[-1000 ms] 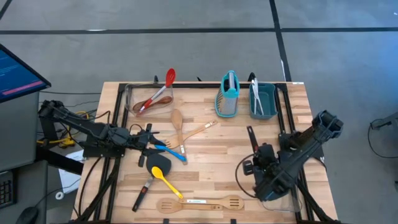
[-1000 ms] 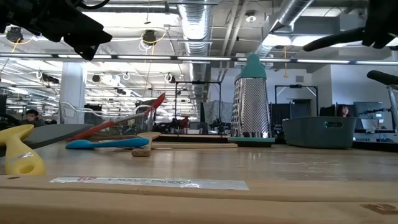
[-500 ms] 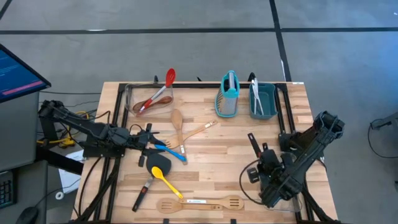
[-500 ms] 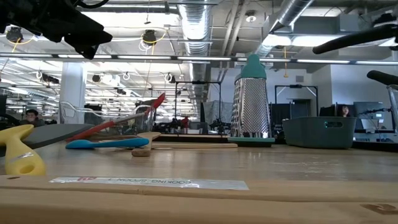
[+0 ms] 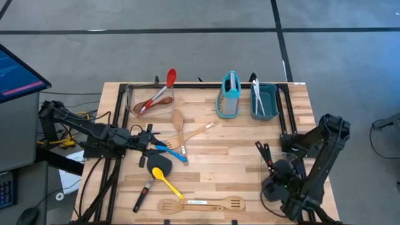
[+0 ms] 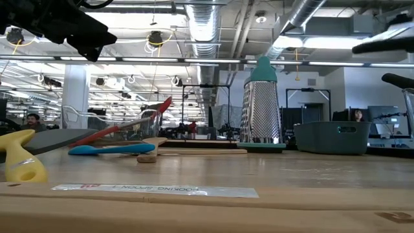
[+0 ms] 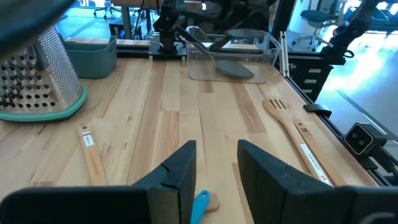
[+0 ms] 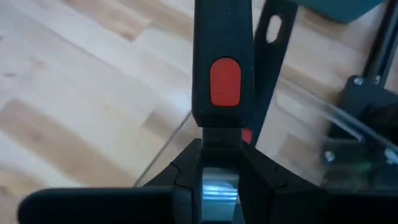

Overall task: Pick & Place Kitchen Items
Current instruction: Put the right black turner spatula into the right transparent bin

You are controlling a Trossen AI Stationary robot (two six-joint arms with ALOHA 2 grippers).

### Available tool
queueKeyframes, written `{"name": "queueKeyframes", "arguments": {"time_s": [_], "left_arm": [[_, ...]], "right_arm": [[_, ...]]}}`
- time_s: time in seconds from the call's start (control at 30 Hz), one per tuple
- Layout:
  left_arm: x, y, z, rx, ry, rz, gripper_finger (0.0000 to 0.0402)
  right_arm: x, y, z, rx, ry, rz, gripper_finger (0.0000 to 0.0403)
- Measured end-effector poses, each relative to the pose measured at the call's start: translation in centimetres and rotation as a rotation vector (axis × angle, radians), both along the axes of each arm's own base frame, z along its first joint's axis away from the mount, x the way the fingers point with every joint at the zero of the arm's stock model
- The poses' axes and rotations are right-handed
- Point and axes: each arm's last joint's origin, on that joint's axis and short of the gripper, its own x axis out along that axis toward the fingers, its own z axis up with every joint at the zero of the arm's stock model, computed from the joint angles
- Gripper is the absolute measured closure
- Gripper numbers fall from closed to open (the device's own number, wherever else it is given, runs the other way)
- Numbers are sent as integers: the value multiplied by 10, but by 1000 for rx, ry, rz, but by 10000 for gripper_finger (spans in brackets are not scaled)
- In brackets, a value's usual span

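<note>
**A:** Two grippers, so which one holds anything?

**B:** The right gripper (image 5: 274,165), at the lower right of the high view. Its fingers are clamped on the black-handled spatula (image 8: 224,81), the one with a red button on the grip. The handle sticks out toward the upper left of the gripper. In the left wrist view the grey blade shows through the wall of a clear container (image 7: 261,56) at the top of the frame.

**A:** And the left gripper (image 5: 147,144)?

**B:** It is at centre left, fingers apart with nothing between them. The blue spoon (image 5: 170,150) lies just ahead of its tips.

**A:** What lies around?

**B:**
- Lower centre: a yellow spoon (image 5: 167,182), a second black spatula (image 5: 152,174) and a wooden slotted spatula (image 5: 201,204).
- Middle: a wooden spoon (image 5: 178,121).
- Top centre: the teal box grater (image 5: 229,100), beside a teal bin (image 5: 267,103).
- Upper left: a red spoon (image 5: 170,78) leans out of another clear tub (image 5: 129,94).
- Nothing lies between the right gripper and the grater.

**A:** Any change from a second ago?

**B:** The right arm has swung down and right, carrying the spatula with it. The left arm has stayed where it was.
</note>
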Motion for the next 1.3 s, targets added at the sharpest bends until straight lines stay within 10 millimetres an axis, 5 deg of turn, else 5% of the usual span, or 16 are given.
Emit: {"name": "queueKeyframes", "arguments": {"time_s": [0.3, 0.77, 1.3], "left_arm": [[0, 0, 1, -6, -7, 0, 298], [0, 0, 2, -12, -22, 0, 298], [0, 0, 2, -13, -23, -3, 298]], "right_arm": [[-11, -10, -30, -61, 22, 27, 339], [-29, -1, -53, -3, -83, 164, 341], [-29, 1, -58, 11, -54, 204, 309]]}}
